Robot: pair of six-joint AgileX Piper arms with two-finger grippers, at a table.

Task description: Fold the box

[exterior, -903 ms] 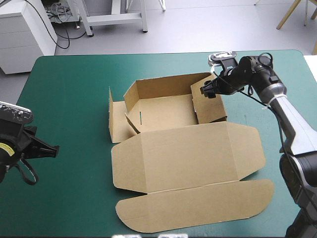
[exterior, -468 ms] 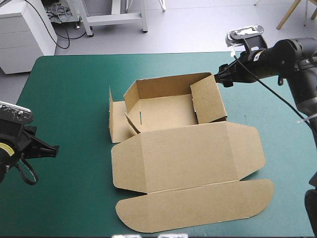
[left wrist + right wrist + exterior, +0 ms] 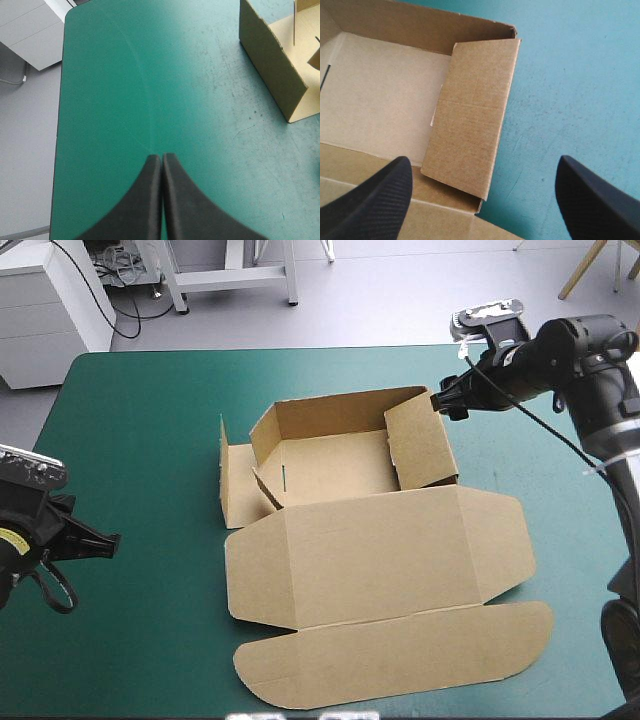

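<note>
The brown box point(image 3: 350, 530) lies mid-table as an open tray, its back and side walls raised and its wide lid flat toward the near edge with a rounded flap at the front. My right gripper point(image 3: 440, 403) hovers open just off the tray's far right corner, above the raised right wall point(image 3: 472, 135), touching nothing. In the right wrist view its fingers point(image 3: 375, 195) stand wide apart over that wall and the teal-green cover. My left gripper point(image 3: 112, 538) rests shut at the table's left, well clear of the box; the box's left flap point(image 3: 272, 60) shows ahead and to one side.
The table's left edge and far left corner point(image 3: 67, 15) lie ahead of my left gripper. A white cabinet point(image 3: 50, 300) stands beyond that corner.
My right gripper drew back from the box's right wall and rose toward the far right, then eased slightly back toward the corner. The left arm and the box stayed still.
</note>
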